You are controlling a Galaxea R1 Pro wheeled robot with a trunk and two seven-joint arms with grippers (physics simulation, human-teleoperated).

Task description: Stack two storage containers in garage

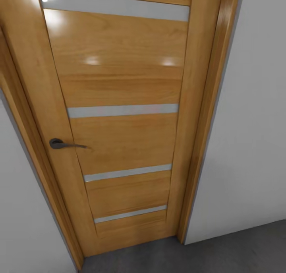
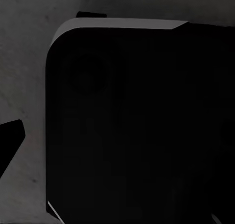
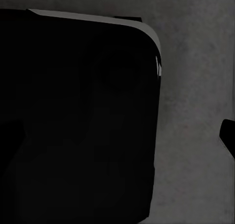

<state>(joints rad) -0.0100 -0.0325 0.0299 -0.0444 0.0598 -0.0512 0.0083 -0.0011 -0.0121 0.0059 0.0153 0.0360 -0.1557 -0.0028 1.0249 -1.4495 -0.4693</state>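
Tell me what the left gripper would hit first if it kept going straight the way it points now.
Probably the black rounded body, likely the robot's own base, with grey concrete floor beyond its edge; depth is unclear.

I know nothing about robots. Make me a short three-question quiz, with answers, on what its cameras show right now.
1. True or false: the wooden door in the head view stands shut.
2. How many pale horizontal strips cross the door: A two, B four, C six?
3. Fill in: the floor at the foot of the door is dark ____.

Key: 1 true, it sits flush in its frame. 2 B. 3 grey; the wrist views show the same mottled grey surface past a dark rounded body, likely the robot's own base.
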